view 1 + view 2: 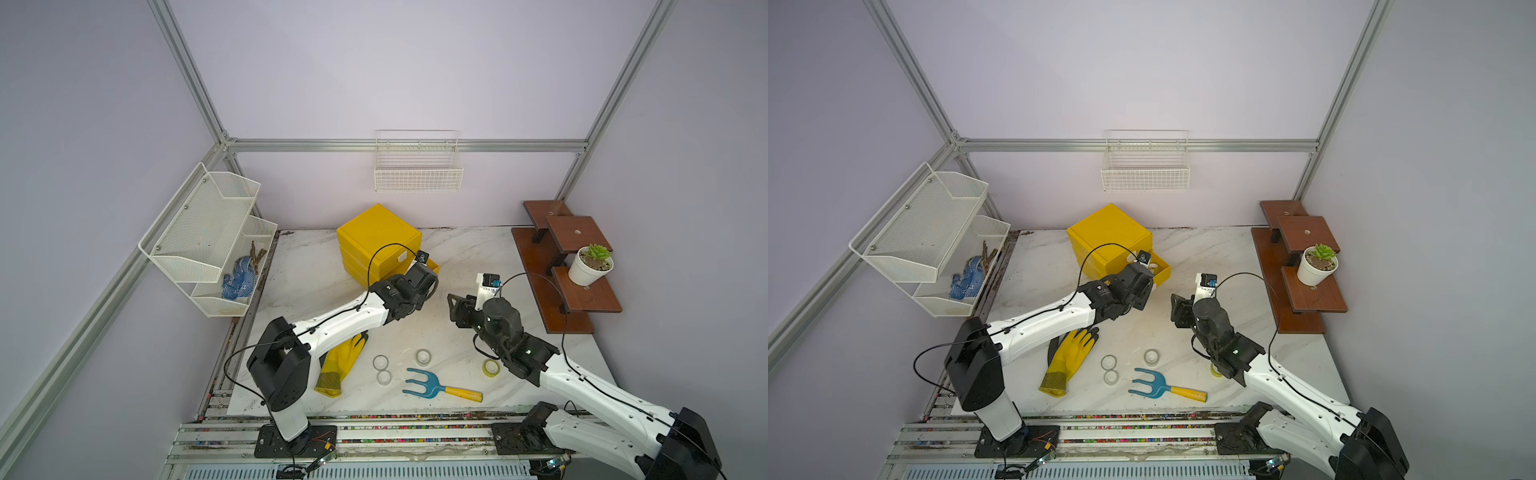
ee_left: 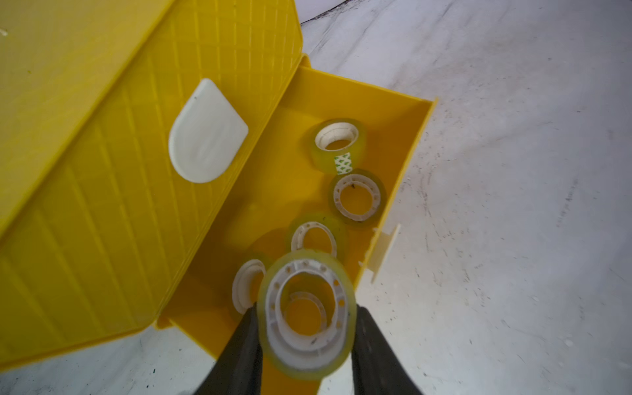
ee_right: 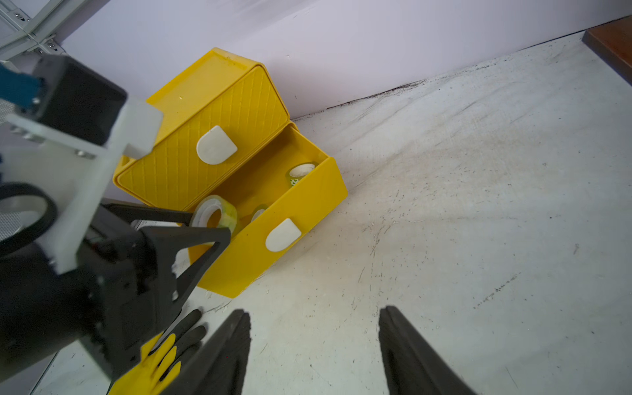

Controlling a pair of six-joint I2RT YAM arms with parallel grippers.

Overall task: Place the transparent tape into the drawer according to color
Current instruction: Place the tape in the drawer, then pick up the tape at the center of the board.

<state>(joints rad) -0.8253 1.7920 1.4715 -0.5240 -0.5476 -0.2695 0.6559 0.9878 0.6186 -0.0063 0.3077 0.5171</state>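
My left gripper (image 2: pixel 307 309) is shut on a yellow-green transparent tape roll (image 2: pixel 301 355) and holds it just above the open bottom drawer (image 2: pixel 403 147) of the yellow cabinet (image 1: pixel 376 232). Several yellow-green rolls lie in that drawer, among them one (image 2: pixel 338 143) by its far end and another (image 2: pixel 357 196) beside it. My right gripper (image 3: pixel 314 318) stands open and empty over bare table, to the right of the drawer (image 3: pixel 307 205). On the table's front lie three clear rolls (image 1: pixel 380 362) (image 1: pixel 384 377) (image 1: pixel 423 356) and one yellow-green roll (image 1: pixel 491 368) close to my right arm.
A yellow rubber glove (image 1: pixel 340 365) lies under my left arm. A blue hand fork (image 1: pixel 428 384) with a yellow handle lies near the front edge. A wooden step shelf (image 1: pixel 582 299) with a potted plant (image 1: pixel 590 266) stands at the right, white mesh racks (image 1: pixel 208 241) at the left.
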